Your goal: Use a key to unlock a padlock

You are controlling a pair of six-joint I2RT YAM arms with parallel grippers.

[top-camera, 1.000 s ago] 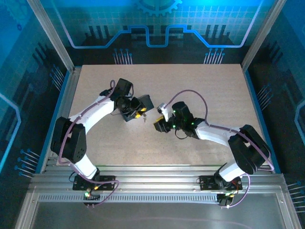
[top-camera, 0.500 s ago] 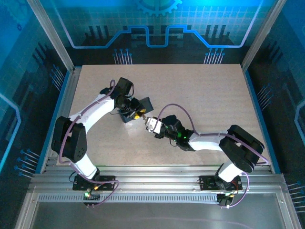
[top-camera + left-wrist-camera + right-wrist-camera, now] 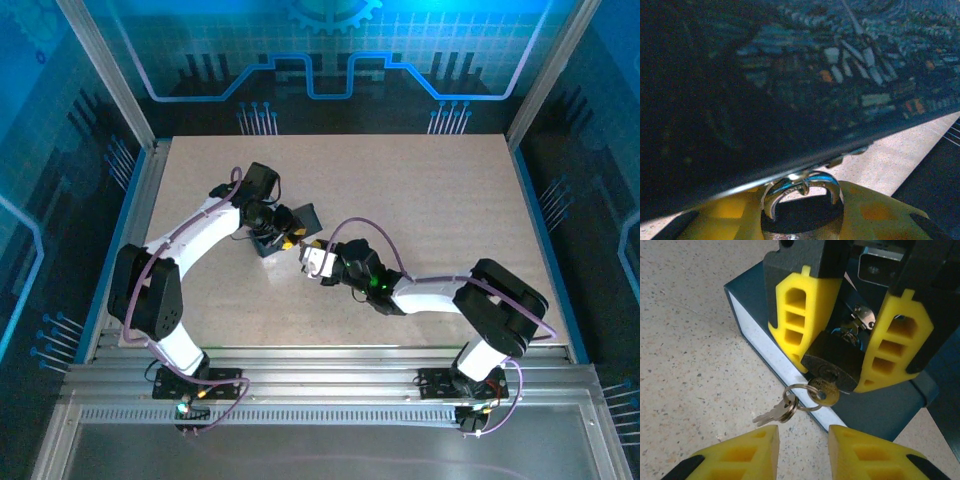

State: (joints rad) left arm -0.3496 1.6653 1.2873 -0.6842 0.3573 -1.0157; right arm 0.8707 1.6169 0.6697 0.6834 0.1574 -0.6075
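**Left gripper (image 3: 836, 371) clamped on a small metal padlock (image 3: 832, 357) with a shiny silver shackle; a small brass-toned key (image 3: 823, 392) sits in its keyhole.**

The padlock is left of the middle of the speckled beige worktop (image 3: 430, 190), about halfway between its far and near edges. It is close against the dark blue rectangular box (image 3: 890, 415) with the swirly painting print. The left gripper's yellow fingers (image 3: 800, 315) press the padlock's body from both sides, the keyhole end facing the right gripper (image 3: 802, 450). A thin wire key ring (image 3: 796, 385) hangs from the key's head, and a second key (image 3: 771, 415) dangles from it. The right gripper is just short of the ring, its yellow fingertips a narrow gap apart with nothing between them, touching neither key nor ring.
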